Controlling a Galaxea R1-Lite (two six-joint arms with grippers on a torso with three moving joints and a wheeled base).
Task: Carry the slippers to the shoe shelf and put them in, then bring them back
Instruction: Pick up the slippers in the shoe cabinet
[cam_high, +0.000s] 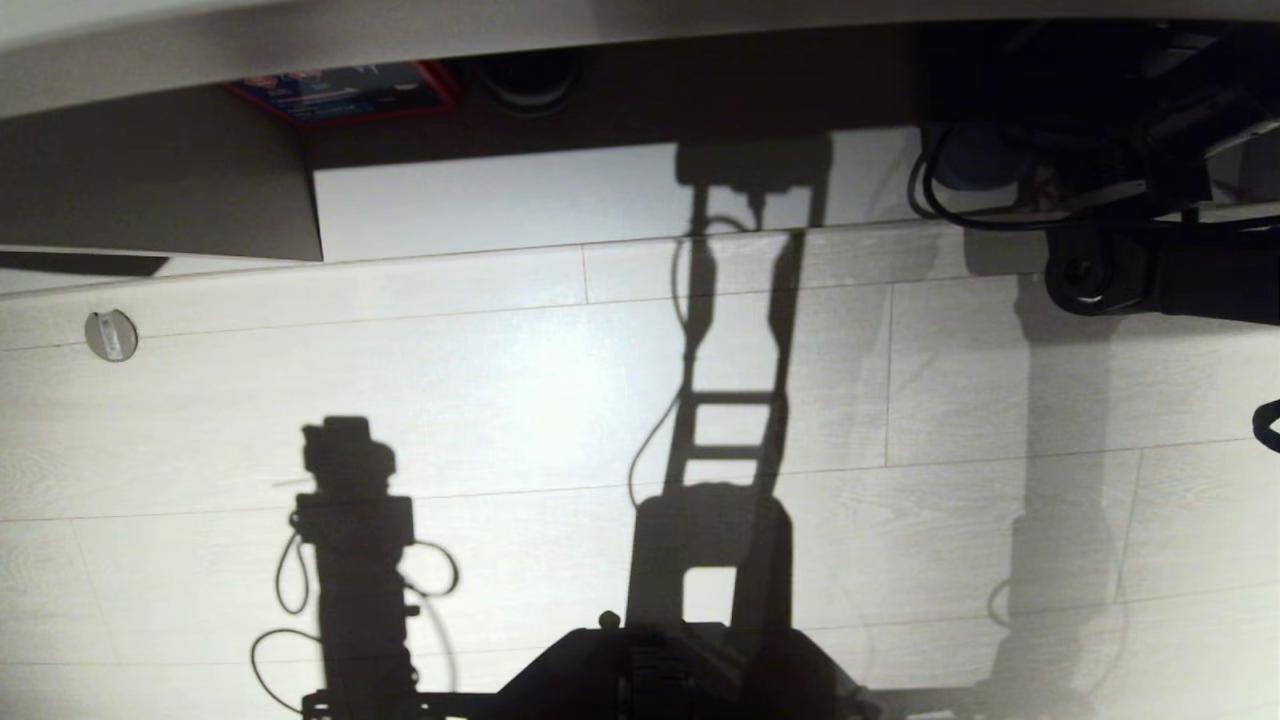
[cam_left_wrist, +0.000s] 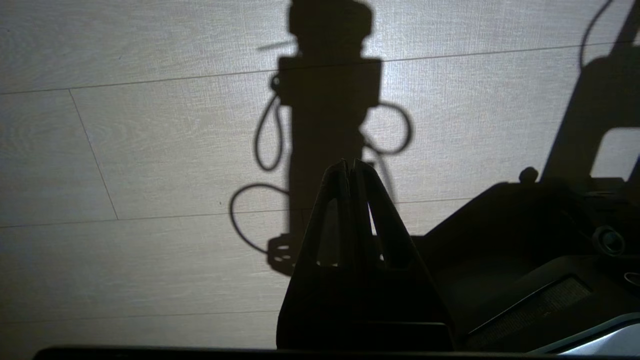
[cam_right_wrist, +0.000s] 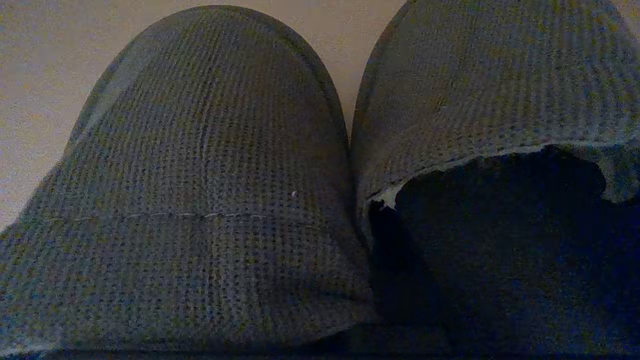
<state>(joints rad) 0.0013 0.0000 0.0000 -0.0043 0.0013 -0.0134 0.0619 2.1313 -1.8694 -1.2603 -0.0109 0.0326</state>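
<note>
Slippers (cam_right_wrist: 210, 190) against shut right tool

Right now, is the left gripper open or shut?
Shut. In the left wrist view the left gripper has its two fingertips pressed together at the tip with nothing between them, above the pale floor.

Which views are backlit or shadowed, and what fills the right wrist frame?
Head view: a strong light from behind throws hard shadows of the robot onto the pale floor, with a bright patch at centre. Left wrist view: left gripper is a black silhouette, fingers together, its arm's shadow ahead on the floor. Right wrist view: dim and grainy, filled by the slippers side by side.
</note>
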